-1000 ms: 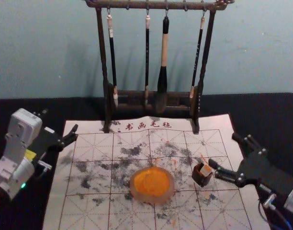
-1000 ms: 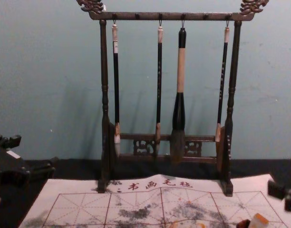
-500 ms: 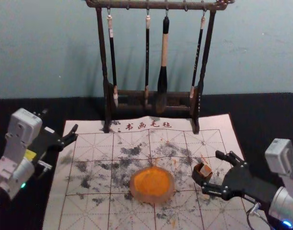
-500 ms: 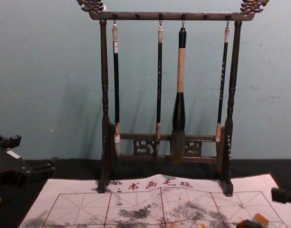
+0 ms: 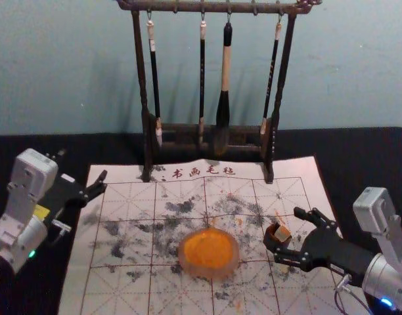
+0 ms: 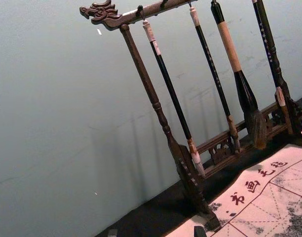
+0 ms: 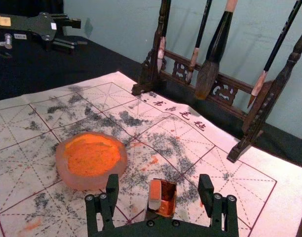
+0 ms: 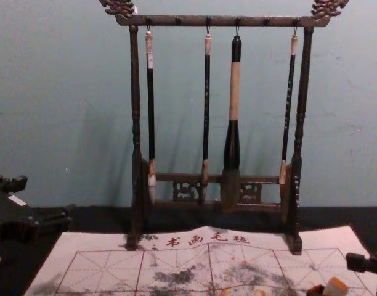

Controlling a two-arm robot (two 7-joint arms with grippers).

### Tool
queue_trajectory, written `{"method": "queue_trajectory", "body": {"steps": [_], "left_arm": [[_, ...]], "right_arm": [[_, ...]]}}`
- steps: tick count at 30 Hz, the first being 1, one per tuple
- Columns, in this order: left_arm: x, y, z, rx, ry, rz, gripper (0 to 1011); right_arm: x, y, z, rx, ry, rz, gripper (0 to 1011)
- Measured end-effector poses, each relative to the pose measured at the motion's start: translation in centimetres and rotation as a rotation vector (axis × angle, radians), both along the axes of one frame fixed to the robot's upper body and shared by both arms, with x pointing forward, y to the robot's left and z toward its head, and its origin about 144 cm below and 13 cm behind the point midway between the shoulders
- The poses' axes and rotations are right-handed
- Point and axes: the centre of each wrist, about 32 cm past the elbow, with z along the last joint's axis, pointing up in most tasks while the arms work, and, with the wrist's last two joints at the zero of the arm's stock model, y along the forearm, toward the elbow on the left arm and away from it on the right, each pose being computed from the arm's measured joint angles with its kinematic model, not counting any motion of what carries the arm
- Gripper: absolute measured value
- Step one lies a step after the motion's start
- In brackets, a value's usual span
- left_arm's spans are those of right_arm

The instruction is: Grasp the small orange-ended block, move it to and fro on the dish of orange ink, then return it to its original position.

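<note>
Right gripper [image 7: 159,181] fingers apart, straddling small pale orange-ended block [image 7: 155,191], not clamped. Block tilted, seemingly in small dark open box [image 7: 169,207], near round translucent dish [image 7: 76,182] of orange ink. Probably light, stiff, slick if inked; best pinched by pale sides, clear of orange end. Left gripper [image 5: 83,165] parked, fingers spread, at white gridded mat [image 5: 73,289]'s left edge.

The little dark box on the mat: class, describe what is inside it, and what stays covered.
A small block stands in the box, orange end showing, beside orange-stained inner walls. Its lower end is hidden.
</note>
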Motion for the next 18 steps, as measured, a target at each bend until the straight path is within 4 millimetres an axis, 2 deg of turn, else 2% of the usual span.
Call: {"method": "queue_trajectory", "body": {"steps": [18], "left_arm": [[0.00,0.00,0.00,0.000,0.000,0.000,1001]], "right_arm": [[0.32,0.09,-0.28,-0.002,0.022,-0.011,1000]]}}
